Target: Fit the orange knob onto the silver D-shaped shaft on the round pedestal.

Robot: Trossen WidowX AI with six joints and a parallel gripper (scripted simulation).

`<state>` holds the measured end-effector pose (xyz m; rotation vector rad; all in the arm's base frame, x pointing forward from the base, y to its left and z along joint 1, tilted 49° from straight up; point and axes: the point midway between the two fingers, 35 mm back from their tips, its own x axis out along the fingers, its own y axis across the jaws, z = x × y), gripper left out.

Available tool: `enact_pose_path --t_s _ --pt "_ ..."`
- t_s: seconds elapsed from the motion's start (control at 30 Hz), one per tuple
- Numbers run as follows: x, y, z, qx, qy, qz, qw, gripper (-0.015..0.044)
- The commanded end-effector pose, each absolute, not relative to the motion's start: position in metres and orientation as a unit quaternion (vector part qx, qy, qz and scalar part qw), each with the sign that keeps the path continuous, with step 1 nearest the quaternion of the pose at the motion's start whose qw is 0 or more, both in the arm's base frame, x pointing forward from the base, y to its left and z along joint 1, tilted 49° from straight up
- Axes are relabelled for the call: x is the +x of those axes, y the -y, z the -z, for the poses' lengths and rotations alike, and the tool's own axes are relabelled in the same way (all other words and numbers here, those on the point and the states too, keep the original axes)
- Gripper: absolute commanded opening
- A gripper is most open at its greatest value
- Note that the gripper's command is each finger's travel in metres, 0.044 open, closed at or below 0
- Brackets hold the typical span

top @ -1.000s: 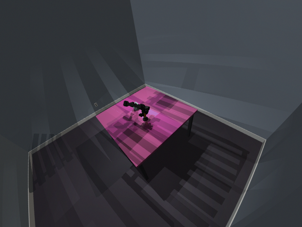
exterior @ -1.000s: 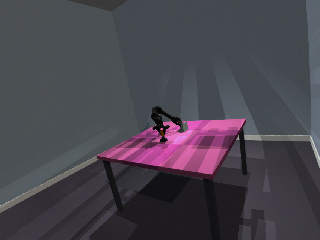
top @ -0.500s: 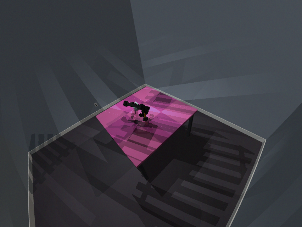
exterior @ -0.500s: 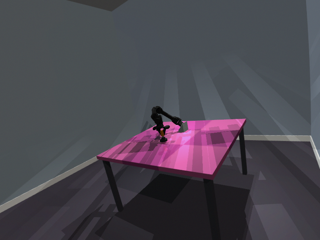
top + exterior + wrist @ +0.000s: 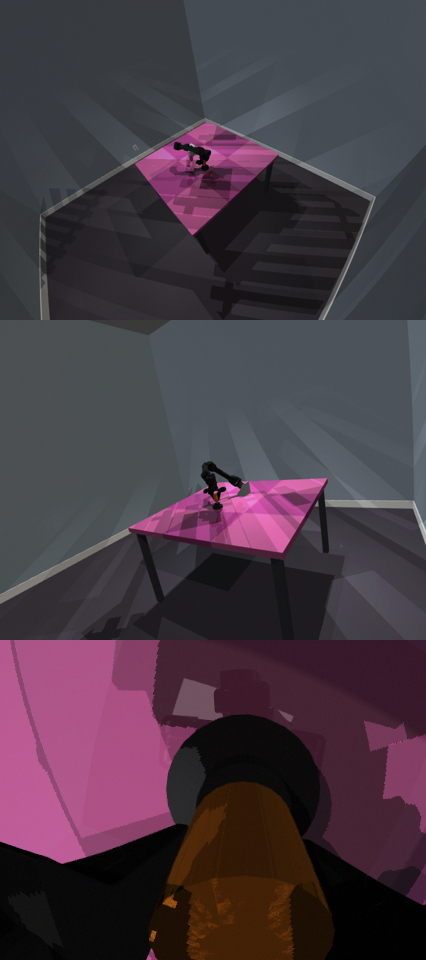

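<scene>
The orange knob [image 5: 204, 162] [image 5: 216, 497] [image 5: 245, 850] is upright between the fingers of my gripper [image 5: 204, 164] [image 5: 215, 498] [image 5: 242, 844], which is shut on it. The knob is directly over the dark round pedestal [image 5: 205, 168] [image 5: 217, 506] [image 5: 240, 737], with its lower end in front of the pedestal's raised middle in the wrist view. The silver shaft, the knob's hole and both flat sides are hidden. I cannot tell how far down the knob sits or whether it touches the pedestal.
The pink table [image 5: 196, 220] [image 5: 261, 533] carries the arm and the pedestal. A grey wedge-shaped block [image 5: 244, 489] stands by the arm's base. Dark striped shadows cross the table, and it mirrors the arm.
</scene>
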<state>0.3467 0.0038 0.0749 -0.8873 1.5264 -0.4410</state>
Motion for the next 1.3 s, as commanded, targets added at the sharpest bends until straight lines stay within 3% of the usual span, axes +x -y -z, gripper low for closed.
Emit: enact_pose_path --t_s 0.0,0.27,1.27 --pt "0.3485 -0.0068 -0.0775 -0.386 -0.66 0.191 0.615 0.0" --pt "0.3513 -0.0079 -0.0769 -0.448 -0.677 0.121 0.572 0.0" --pt "0.3485 -0.003 -0.0744 -0.448 -0.677 0.121 0.572 0.0"
